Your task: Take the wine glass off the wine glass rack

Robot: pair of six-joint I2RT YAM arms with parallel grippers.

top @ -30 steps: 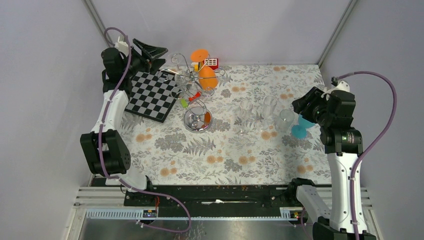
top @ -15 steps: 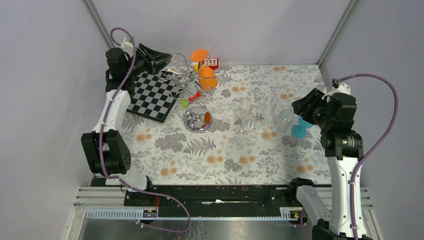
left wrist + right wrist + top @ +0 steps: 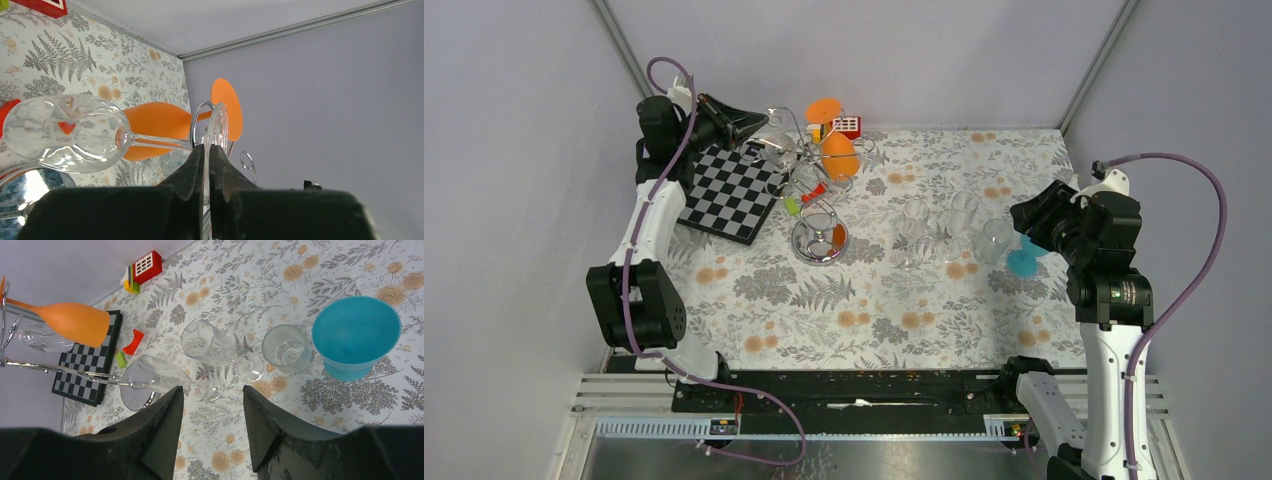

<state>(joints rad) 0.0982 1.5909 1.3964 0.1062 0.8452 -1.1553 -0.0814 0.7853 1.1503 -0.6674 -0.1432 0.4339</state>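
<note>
The silver wire wine glass rack [image 3: 807, 165] stands at the back left on a round shiny base [image 3: 819, 241]. A clear wine glass [image 3: 65, 131] hangs from it; its thin foot [image 3: 218, 122] sits edge-on between the fingers of my left gripper [image 3: 209, 150], which is shut on it. An orange wine glass [image 3: 156, 123] hangs just behind, also on the rack [image 3: 837, 152]. The left gripper [image 3: 759, 123] is at the rack's left side. My right gripper [image 3: 213, 396] hovers open and empty over the table's right side [image 3: 1030, 215].
A chessboard [image 3: 729, 190] lies left of the rack. Two tall clear glasses [image 3: 207, 343] [image 3: 161, 374], a clear tumbler [image 3: 286, 348] and a blue cup [image 3: 356, 335] stand mid-right. A red block [image 3: 848, 125] sits by the back wall; small red and green pieces [image 3: 131, 342] lie near the rack.
The left gripper has moved right to the rack and closed on the clear glass's foot. The right arm has shifted slightly, its jaws still apart.
</note>
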